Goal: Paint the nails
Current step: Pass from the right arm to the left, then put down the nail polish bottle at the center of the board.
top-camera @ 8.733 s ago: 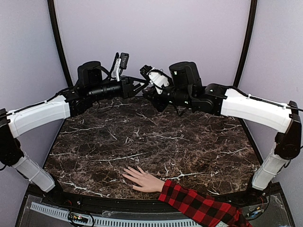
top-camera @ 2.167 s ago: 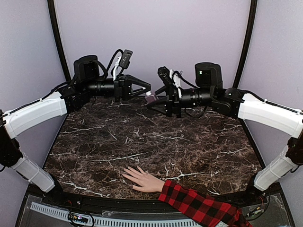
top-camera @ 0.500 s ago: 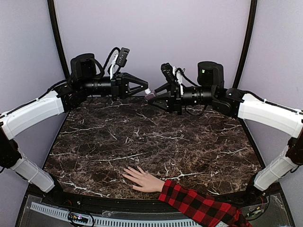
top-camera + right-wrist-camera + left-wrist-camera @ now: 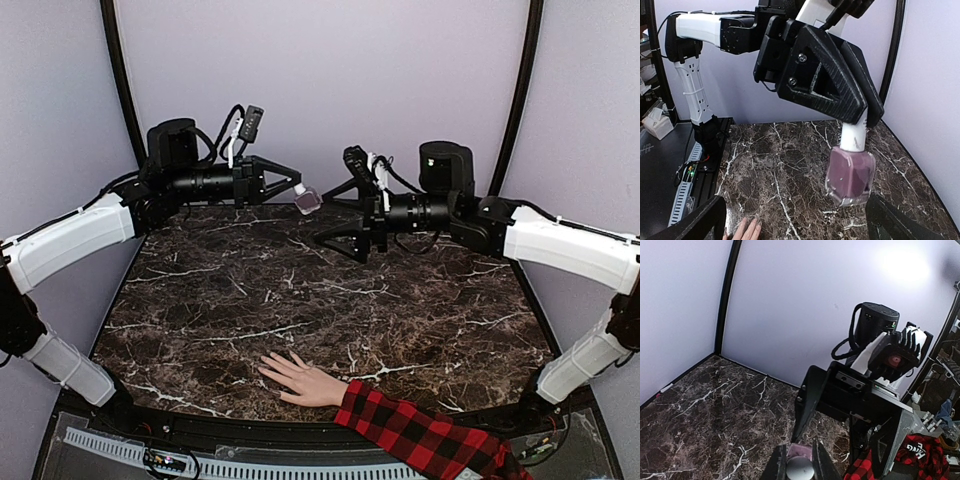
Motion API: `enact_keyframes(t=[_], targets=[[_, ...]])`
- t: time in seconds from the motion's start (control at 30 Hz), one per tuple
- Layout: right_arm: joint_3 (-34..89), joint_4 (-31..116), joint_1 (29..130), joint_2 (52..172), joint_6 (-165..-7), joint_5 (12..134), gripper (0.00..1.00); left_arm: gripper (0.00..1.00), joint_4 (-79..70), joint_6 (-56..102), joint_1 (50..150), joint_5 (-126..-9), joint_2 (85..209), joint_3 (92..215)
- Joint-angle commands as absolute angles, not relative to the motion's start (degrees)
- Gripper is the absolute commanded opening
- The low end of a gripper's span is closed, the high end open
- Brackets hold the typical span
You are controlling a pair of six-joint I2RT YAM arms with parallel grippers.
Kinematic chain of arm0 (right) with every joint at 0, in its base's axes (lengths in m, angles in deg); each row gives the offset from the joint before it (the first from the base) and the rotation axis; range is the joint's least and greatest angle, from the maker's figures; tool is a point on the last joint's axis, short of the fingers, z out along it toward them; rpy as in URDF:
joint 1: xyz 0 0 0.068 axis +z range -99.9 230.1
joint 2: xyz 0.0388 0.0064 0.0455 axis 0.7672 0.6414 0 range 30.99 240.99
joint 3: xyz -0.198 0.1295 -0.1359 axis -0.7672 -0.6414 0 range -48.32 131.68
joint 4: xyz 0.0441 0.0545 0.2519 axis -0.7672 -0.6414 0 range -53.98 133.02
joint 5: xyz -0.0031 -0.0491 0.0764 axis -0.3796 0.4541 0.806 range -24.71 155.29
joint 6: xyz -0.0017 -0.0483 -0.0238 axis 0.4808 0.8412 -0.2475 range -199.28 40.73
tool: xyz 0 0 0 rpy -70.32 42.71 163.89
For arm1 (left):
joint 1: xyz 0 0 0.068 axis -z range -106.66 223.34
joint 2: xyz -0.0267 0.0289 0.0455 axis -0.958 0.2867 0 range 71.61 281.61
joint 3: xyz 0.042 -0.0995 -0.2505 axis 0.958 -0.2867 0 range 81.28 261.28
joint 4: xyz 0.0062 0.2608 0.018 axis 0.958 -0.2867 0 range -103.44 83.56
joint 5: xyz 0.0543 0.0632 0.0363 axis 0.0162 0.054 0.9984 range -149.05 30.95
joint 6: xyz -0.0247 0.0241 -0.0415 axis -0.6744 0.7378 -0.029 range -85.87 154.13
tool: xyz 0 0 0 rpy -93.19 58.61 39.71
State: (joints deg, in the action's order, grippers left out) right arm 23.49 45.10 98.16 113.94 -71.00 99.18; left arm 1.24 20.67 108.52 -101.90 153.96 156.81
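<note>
I read: marble desk [image 4: 320, 300] | mannequin hand [image 4: 305, 381] flat at its near edge, plaid sleeve [image 4: 420, 435] | right tool [image 4: 334, 215] spread wide, gripping nothing, raised at the far side | left tool [image 4: 297, 187] facing it, pinched on the white cap of the polish bottle [image 4: 307, 201], aloft | nails [image 4: 262, 369] well apart from both tools.

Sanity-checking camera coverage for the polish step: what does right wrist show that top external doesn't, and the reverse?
Right wrist only: close detail of the polish bottle, mauve fill, and the left hand pinching its white cap.
Top external only: the whole mannequin hand with plaid sleeve at the near edge of the table, and the right hand from outside, open, apart from the bottle.
Both: bottle held aloft by the left hand, marble table, mannequin fingertips.
</note>
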Motion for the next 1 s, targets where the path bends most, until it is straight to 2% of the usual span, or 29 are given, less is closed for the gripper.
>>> enact_keyframes(t=[0.0, 0.97], targets=[[21.3, 48.1, 97.0, 110.4, -71.8, 98.4, 0.99, 0.0, 3.9, 19.8, 106.6, -99.2, 152.8, 156.0], [15.3, 49.0, 92.8, 106.8, -74.5, 94.0, 0.99, 0.0, 11.1, 26.5, 104.3, -78.9, 157.1, 143.9]])
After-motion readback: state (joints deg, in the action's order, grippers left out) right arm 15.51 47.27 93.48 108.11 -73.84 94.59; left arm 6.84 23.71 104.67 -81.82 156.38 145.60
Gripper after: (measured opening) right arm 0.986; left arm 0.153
